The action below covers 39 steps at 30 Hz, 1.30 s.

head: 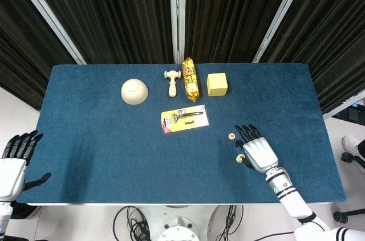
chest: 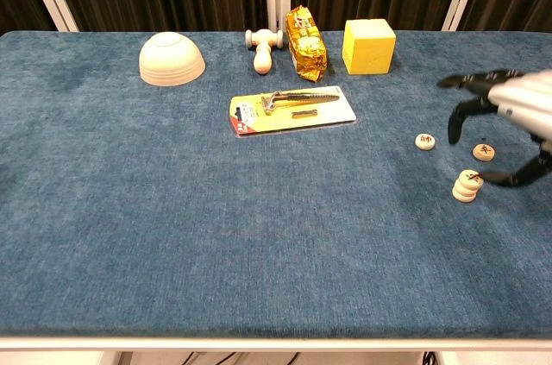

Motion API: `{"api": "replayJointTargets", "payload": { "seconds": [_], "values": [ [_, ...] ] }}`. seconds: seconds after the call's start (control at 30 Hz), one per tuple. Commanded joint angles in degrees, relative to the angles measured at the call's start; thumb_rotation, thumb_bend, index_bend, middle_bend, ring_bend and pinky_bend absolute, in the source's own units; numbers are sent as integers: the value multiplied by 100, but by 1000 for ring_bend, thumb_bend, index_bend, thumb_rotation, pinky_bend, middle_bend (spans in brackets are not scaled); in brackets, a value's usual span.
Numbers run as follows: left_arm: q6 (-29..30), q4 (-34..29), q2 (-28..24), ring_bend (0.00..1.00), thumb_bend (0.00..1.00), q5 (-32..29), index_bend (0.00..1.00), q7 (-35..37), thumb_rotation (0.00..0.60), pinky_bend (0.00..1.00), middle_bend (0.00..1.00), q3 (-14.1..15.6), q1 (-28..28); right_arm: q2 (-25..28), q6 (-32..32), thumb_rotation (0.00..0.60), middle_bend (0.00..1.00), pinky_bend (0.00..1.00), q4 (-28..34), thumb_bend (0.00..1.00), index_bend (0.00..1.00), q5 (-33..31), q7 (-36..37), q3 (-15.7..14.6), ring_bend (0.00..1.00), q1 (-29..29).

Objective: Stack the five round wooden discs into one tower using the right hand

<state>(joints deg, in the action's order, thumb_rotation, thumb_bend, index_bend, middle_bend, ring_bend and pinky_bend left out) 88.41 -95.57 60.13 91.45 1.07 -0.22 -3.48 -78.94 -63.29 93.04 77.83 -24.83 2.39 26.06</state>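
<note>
A short stack of round wooden discs (chest: 468, 185) stands near the table's right side; it also shows in the head view as the stack (head: 239, 159). One single disc (chest: 424, 141) lies to the stack's far left, seen from above as the single disc (head: 231, 136). Another single disc (chest: 484, 152) lies under my right hand (chest: 511, 119). That hand hovers over the discs with its fingers spread and holds nothing; its thumb tip is close beside the stack's top. In the head view the right hand (head: 259, 152) hides the second single disc. My left hand (head: 14, 161) hangs open off the table's left edge.
Along the back stand an upturned pale bowl (chest: 172, 59), a small wooden mallet (chest: 263, 46), a snack packet (chest: 306, 31) and a yellow cube (chest: 369, 46). A carded tool pack (chest: 293, 108) lies mid-table, left of the discs.
</note>
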Motion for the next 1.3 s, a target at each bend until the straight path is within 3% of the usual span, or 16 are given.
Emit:
{"api": "replayJointTargets", "payload": {
  "seconds": [0.03,0.27,0.57,1.3],
  "values": [
    [3,1,0,0,137,4,77,-10,600,0,0,0,0,83,18,600,20,0,53,228,367,-116,11,165,0,87],
    [-22,6,4,0,136,-9,77,9,600,0,0,4,-6,-228,524,600,19,0,-325,228,337,-933,-435,551,0,521],
    [-29,33,-6,0,136,-26,77,59,600,0,0,0,-7,-909,833,600,16,0,-994,228,329,-1749,-999,684,0,937],
    [-55,36,-9,0,136,-93,77,85,600,0,0,-18,-8,-1222,787,600,28,0,-1345,233,420,-2015,-1099,556,0,1161]
  ]
}}
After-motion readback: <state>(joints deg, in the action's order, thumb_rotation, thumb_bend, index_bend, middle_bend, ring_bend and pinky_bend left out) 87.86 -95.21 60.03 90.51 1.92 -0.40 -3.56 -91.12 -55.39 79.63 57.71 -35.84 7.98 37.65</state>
